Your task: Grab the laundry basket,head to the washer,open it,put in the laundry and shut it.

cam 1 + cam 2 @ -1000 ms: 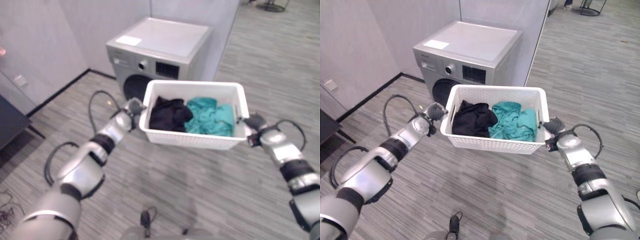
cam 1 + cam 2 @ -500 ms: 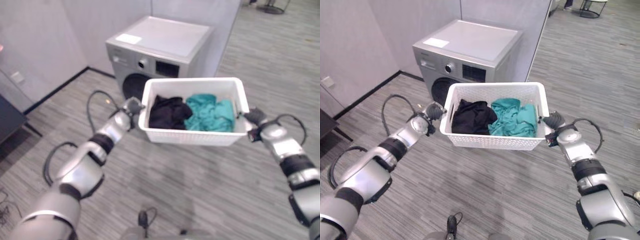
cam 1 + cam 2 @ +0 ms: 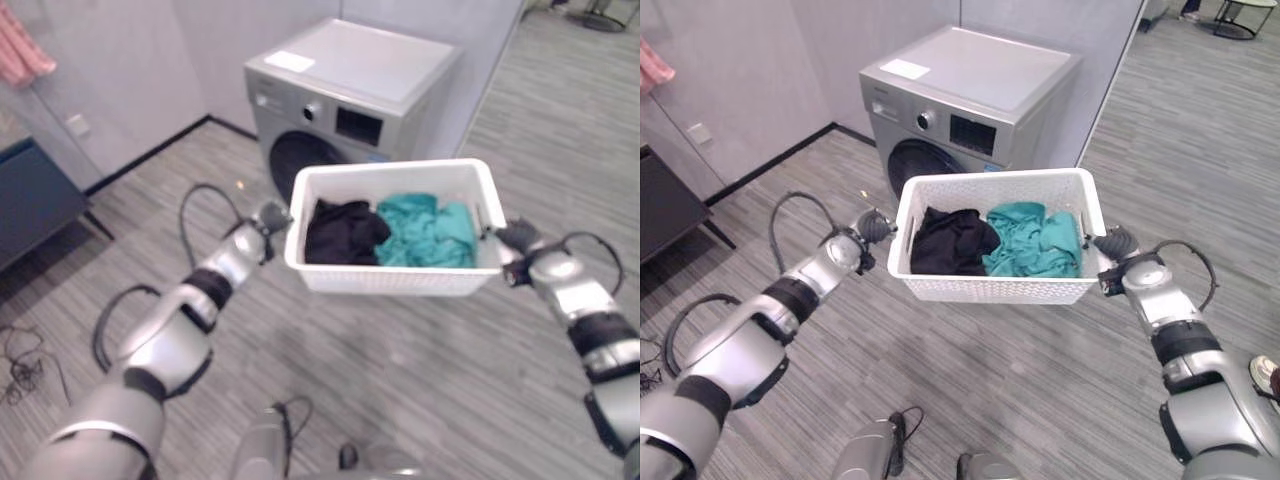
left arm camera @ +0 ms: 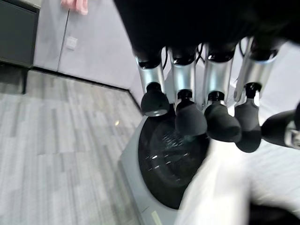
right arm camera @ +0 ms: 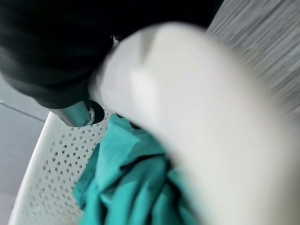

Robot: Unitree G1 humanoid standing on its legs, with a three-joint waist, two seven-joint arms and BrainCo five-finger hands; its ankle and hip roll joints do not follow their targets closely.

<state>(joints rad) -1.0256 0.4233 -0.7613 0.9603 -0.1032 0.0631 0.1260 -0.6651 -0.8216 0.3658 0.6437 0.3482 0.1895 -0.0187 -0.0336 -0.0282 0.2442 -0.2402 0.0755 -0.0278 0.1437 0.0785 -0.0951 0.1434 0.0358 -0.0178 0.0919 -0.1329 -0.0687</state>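
I carry a white perforated laundry basket (image 3: 392,280) in the air between my two hands. Inside lie a black garment (image 3: 343,228) and a teal garment (image 3: 425,230). My left hand (image 3: 268,218) is shut on the basket's left end, its dark fingertips (image 4: 190,117) curled above the rim (image 4: 213,187). My right hand (image 3: 515,240) is shut on the right end; the rim (image 5: 187,98) and teal cloth (image 5: 131,183) lie right in front of it. Just beyond the basket stands the grey front-loading washer (image 3: 360,75), its dark round door (image 3: 298,160) shut.
A dark cabinet (image 3: 35,195) stands at the left by the wall, with pink cloth (image 3: 22,55) hanging above it. A grey partition (image 3: 490,50) rises behind the washer. Striped grey floor (image 3: 560,140) stretches to the right.
The camera has swung left and closer: more of the washer's door shows and more of the cabinet and pink cloth has come into view. Both hands still hold the basket.
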